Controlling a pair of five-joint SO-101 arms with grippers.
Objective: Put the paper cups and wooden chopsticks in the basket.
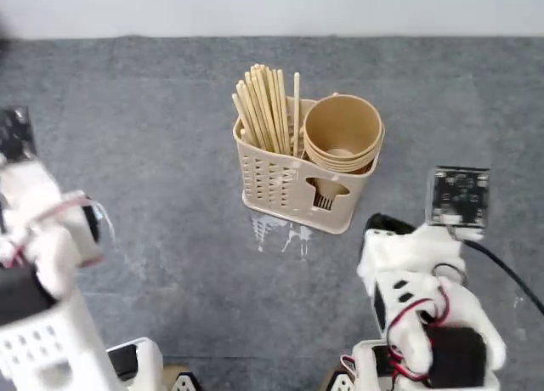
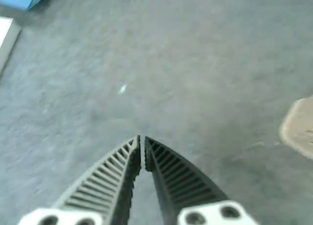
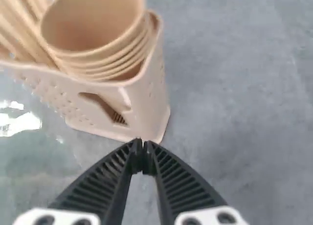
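Already loaded, the basket [image 1: 293, 183] stands upper centre of the high view, wooden chopsticks [image 1: 268, 110] upright beside nested paper cups [image 1: 342, 132]; the job looks finished. Wrist views add detail: the right pincer [image 3: 143, 149] closed and empty near the basket's corner, the left pincer [image 2: 142, 144] likewise over bare tabletop [image 2: 195, 63].

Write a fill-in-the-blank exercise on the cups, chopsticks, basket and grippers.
1. The paper cups and wooden chopsticks stand ____ the basket.
2. The left gripper and right gripper are both ____.
3. The gripper nearer the basket is the ____ one.
Missing words: inside; shut; right.
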